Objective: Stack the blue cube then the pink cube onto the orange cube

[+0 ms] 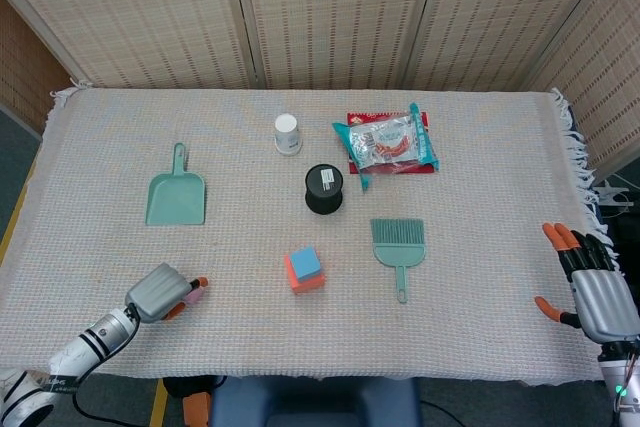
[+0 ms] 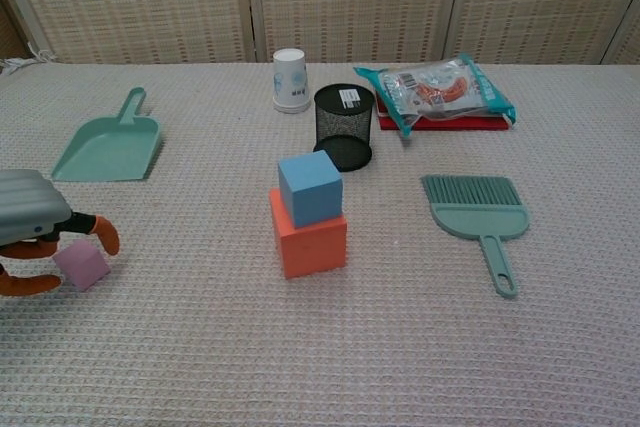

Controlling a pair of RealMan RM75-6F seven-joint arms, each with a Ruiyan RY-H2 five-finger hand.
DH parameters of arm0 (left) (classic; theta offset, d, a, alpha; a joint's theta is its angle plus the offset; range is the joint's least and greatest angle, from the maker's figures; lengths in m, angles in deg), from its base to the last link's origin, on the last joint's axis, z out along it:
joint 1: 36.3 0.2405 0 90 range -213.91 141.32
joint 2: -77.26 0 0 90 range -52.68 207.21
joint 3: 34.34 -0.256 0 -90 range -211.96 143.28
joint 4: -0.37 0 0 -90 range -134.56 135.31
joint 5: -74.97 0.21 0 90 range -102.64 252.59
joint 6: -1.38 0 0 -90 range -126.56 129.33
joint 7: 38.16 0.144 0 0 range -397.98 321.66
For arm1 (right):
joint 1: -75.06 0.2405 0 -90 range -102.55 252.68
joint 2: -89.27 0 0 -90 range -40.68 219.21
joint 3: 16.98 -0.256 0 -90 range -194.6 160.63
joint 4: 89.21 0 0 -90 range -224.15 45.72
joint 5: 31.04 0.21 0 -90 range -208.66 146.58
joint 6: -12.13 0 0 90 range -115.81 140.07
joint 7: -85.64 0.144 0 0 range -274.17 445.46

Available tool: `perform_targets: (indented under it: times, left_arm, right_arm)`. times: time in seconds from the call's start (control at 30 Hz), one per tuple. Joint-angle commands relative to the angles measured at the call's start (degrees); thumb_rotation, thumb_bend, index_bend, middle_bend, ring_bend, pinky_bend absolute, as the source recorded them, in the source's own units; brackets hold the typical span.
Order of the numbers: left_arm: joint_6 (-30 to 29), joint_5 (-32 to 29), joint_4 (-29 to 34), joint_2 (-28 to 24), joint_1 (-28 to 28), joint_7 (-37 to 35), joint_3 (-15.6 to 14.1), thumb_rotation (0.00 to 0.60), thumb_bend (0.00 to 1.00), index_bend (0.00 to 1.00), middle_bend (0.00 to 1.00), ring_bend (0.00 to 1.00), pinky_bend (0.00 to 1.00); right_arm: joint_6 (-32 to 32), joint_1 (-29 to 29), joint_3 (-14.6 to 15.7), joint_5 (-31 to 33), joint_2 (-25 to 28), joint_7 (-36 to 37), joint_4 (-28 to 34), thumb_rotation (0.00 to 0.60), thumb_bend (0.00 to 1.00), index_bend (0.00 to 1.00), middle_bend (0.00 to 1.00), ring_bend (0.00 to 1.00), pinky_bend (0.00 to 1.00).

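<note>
The blue cube (image 2: 310,187) sits on top of the orange cube (image 2: 308,238) at the table's middle front, turned slightly; the head view shows the blue cube (image 1: 304,263) and the orange cube (image 1: 306,278) as well. The small pink cube (image 2: 82,265) lies on the cloth at the front left. My left hand (image 2: 30,232) is low over it, one finger (image 2: 104,234) curving behind the cube and the thumb (image 2: 22,285) in front, not clearly clamping it. In the head view the pink cube (image 1: 193,294) peeks out at the left hand's (image 1: 158,292) fingertips. My right hand (image 1: 595,287) rests open at the right edge.
A teal dustpan (image 2: 108,143) lies behind the left hand. A black mesh cup (image 2: 344,125) and white paper cup (image 2: 289,78) stand behind the stack. A teal brush (image 2: 478,217) lies to the right, a snack bag (image 2: 437,90) at the back.
</note>
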Motion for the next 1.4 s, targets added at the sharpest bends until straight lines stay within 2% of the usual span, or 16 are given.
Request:
perform_targets:
  times: [0.03, 0.27, 0.37, 0.5, 0.7, 0.87, 1.13, 1.4]
  left_arm:
    - [0.00, -0.06, -1.06, 0.58, 0.30, 0.04, 0.35, 0.600, 0.37, 0.29, 1.00, 1.00, 1.00]
    - [-0.19, 0.13, -2.57, 1.32, 0.73, -0.41, 0.85, 0.600, 0.37, 0.32, 1.00, 1.00, 1.00]
    - [-0.38, 0.25, -2.72, 1.43, 0.81, -0.49, 0.90, 0.600, 0.37, 0.38, 1.00, 1.00, 1.00]
    - [-2.51, 0.74, -3.70, 2.20, 1.50, -1.47, 1.59, 0.600, 0.37, 0.54, 1.00, 1.00, 1.00]
    - [-5.48, 2.11, -3.73, 1.05, 1.35, -3.15, 2.82, 0.600, 0.37, 0.57, 1.00, 1.00, 1.00]
    - [-7.45, 3.44, -0.29, -2.26, -0.68, -3.69, 5.29, 0.600, 0.37, 0.58, 1.00, 1.00, 1.00]
    - [-0.04, -1.06, 10.21, -7.73, -6.53, -2.21, 10.68, 0.600, 0.37, 0.57, 1.00, 1.00, 1.00]
    - [7.51, -6.60, 16.10, -8.15, -11.38, 3.66, 14.86, 0.600, 0.37, 0.57, 1.00, 1.00, 1.00]
  right_arm:
    - [0.03, -0.01, 0.00, -0.01, -0.01, -0.07, 0.03, 0.600, 0.09, 0.00, 0.00, 0.00, 0.00]
    - [-0.15, 0.08, -0.01, 0.13, -0.13, -0.33, 0.02, 0.600, 0.09, 0.00, 0.00, 0.00, 0.00]
    - [-0.15, 0.08, -0.03, 0.16, -0.14, -0.35, 0.02, 0.600, 0.09, 0.00, 0.00, 0.00, 0.00]
    - [-0.02, 0.02, -0.03, 0.12, -0.11, -0.31, 0.05, 0.600, 0.09, 0.00, 0.00, 0.00, 0.00]
    - [0.05, 0.00, -0.05, 0.13, -0.12, -0.26, 0.01, 0.600, 0.09, 0.00, 0.00, 0.00, 0.00]
    - [0.16, 0.19, -0.26, -0.04, -0.47, -0.07, -0.21, 0.600, 0.09, 0.00, 0.00, 0.00, 0.00]
    - [3.87, -0.47, -0.83, -2.75, -1.33, 4.36, -2.21, 0.600, 0.09, 0.00, 0.00, 0.00, 0.00]
    - [3.82, -0.94, -1.45, -0.53, -0.73, 3.88, -1.88, 0.600, 0.09, 0.00, 0.00, 0.00, 0.00]
